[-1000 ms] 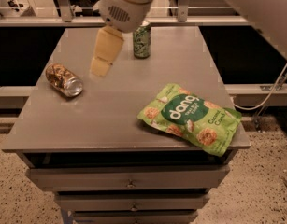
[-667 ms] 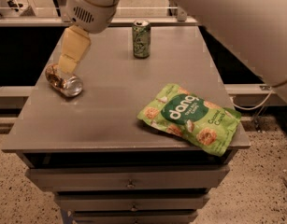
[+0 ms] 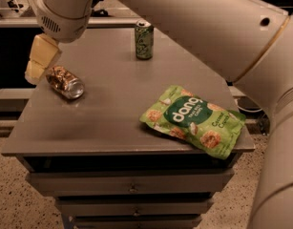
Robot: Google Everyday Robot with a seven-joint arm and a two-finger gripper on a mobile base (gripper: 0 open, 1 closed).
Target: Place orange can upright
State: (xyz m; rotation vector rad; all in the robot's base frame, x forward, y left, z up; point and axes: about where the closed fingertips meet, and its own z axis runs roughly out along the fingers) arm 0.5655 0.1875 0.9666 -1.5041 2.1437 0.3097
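Grey table (image 3: 108, 104) | orange can (image 3: 65, 81) lying | claw (image 3: 37, 68) beside it

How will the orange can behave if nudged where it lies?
Lying on its side, the orange can will probably roll when nudged, possibly off the table at its left edge. Its smooth metal skin looks slippery and likely dents easily. The gripper hangs at its left end.

Tool (image 3: 37, 70) now beside orange can (image 3: 65, 81)

Lab or workshop: gray drawer cabinet (image 3: 131, 181), gripper (image 3: 39, 65) above its edge.
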